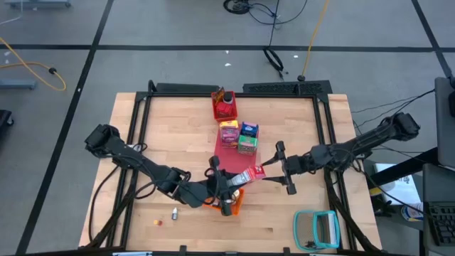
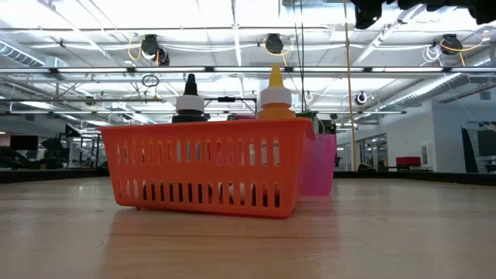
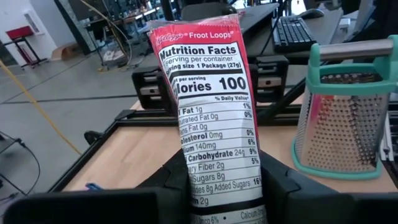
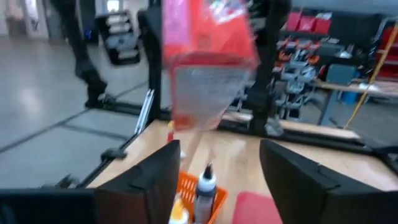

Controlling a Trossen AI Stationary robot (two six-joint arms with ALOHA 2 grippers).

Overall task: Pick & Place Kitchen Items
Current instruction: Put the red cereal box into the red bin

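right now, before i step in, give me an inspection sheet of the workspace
surface: wooden table, red mat at centre
job's things: Froot Loops packet in left tool; cartons on the mat; bottles in orange basket
clutter: teal-framed grater, tiny bottle, red bin
tools: left tool shut on the packet; right tool open, at the packet's far end
cables: yellow cable on the floor
surroundings: people, nothing seen
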